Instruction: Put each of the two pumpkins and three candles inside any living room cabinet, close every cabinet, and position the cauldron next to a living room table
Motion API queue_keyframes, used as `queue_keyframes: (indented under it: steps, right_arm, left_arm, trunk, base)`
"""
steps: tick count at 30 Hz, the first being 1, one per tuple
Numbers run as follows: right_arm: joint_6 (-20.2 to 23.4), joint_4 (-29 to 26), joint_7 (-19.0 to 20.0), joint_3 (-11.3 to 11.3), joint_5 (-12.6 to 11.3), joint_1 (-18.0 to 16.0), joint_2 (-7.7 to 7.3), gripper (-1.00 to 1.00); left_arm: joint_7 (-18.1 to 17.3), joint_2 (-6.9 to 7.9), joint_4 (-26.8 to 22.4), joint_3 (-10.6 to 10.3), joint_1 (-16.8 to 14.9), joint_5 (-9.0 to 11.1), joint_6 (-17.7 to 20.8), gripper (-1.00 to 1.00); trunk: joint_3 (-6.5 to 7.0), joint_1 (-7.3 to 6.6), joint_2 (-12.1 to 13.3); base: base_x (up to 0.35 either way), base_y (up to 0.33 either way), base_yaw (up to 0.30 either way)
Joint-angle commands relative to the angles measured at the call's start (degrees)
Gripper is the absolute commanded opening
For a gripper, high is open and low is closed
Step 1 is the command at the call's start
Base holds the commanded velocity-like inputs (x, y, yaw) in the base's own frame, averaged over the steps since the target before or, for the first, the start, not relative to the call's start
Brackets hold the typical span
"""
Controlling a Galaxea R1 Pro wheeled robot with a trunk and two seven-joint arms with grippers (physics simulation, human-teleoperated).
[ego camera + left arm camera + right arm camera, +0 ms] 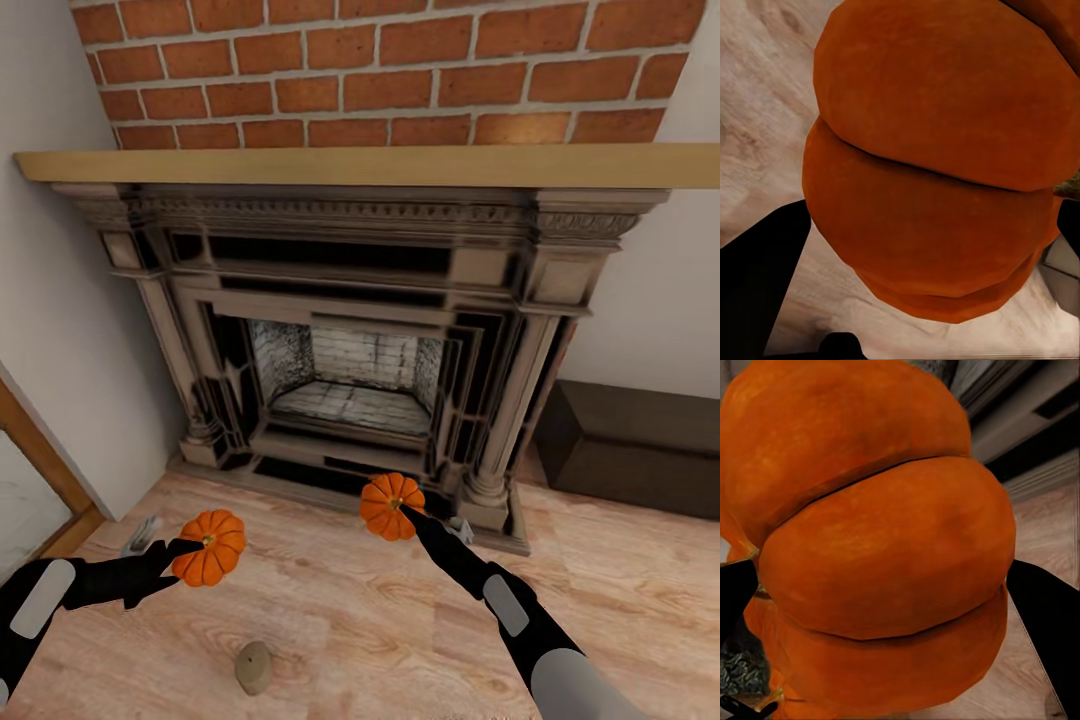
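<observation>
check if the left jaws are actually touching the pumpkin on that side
Touching. In the head view the left gripper closes on the left pumpkin, lifted off the floor; the left wrist view shows it between dark fingers.

black arms with grey panels, black hands.

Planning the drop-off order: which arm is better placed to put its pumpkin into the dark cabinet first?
Right, probably: the right tool holds its pumpkin on the side nearer the cabinet, at the view's right.
</observation>
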Motion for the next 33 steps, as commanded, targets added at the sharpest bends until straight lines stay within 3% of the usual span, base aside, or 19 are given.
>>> queue_keyframes:
  steps: [1,33]
  right_arm:
    - [0.1,0.0,0.0,0.0,-0.3,0.0,0.01,-1.0]
    - [0.1,0.0,0.0,-0.1,-0.3,0.0,-0.02,-1.0]
  left_arm:
    - [0.1,0.0,0.0,0.0,0.0,0.7,0.1,-1.0]
    - [0.1,-0.26,0.0,0.0,0.0,0.8,0.1,-1.0]
  trunk:
    - [0.04,0.0,0.0]
    - [1.08,0.0,0.0]
  base:
    - [0.0,0.0,-0.282]
    - [0.0,0.0,-0.282]
